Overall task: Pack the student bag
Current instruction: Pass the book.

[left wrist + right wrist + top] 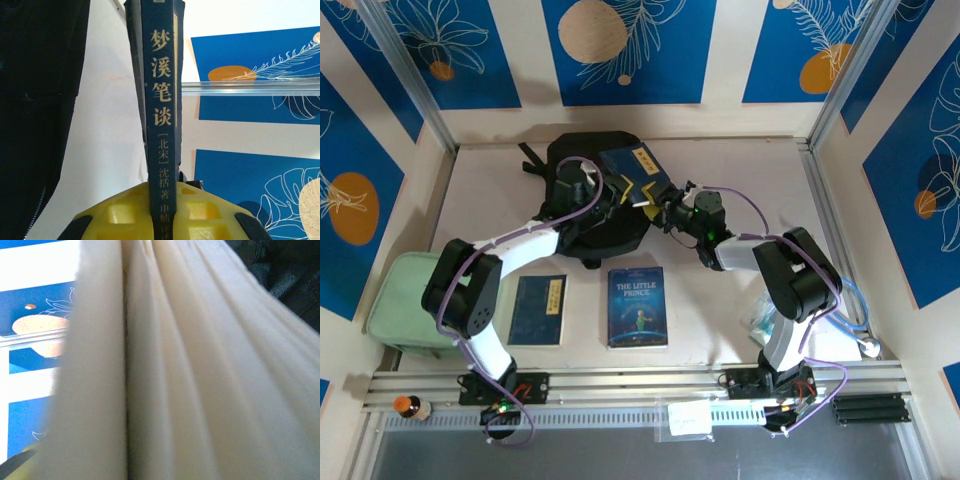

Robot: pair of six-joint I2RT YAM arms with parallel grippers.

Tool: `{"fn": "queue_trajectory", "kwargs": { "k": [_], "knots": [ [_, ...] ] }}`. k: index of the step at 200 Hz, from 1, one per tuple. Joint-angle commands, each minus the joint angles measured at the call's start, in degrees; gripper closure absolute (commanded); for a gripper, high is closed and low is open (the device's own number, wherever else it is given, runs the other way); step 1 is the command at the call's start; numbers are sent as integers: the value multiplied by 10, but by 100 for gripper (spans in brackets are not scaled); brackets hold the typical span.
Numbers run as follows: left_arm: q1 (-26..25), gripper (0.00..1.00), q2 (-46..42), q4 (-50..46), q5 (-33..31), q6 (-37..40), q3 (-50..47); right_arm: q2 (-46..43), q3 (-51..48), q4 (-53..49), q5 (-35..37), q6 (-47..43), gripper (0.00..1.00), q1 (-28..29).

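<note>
The student bag [565,158], a black backpack, lies at the back middle of the table. A dark blue book [636,168] with gold characters hangs tilted over its right side. My left gripper [611,192] is shut on this book. In the left wrist view the spine [161,100] stands clamped between the yellow fingers [120,215], with the bag's black fabric and zip [35,100] to the left. My right gripper [666,208] sits at the book's right edge. Close in front of the right wrist camera are cream page edges [190,365] and a strip of bag fabric [285,265]. Its jaws are hidden.
Two more books lie flat near the front: a dark blue one [538,310] and "The Little Prince" [637,306]. A mint-green zip case [405,300] rests at the left edge. A clear plastic bag [765,320] and a light-blue cable [860,340] lie by the right arm's base.
</note>
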Motion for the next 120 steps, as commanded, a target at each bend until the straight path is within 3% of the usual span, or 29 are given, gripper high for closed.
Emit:
{"fn": "queue_trajectory", "kwargs": {
  "k": [1, 22, 42, 57, 73, 89, 120],
  "knots": [
    [1, 100, -22, 28, 4, 9, -8, 1, -5, 26, 20, -11, 64, -4],
    [5, 92, -29, 15, 4, 19, -22, -5, -4, 18, 11, -31, 83, -10],
    [13, 63, -42, -41, 4, 77, -26, -24, -4, -27, 2, -62, 94, -17],
    [17, 41, -56, -193, -40, 179, -1, -46, -8, -73, -8, -97, 96, -25],
    [17, 29, -54, -333, -112, 278, 25, -77, -14, -129, -11, -138, 96, -35],
    [17, 24, -40, -384, -107, 339, 34, -114, -21, -195, -11, -186, 96, -47],
    [5, 23, 4, -398, -13, 375, 52, -186, -23, -327, 14, -282, 96, -69]
  ]
}}
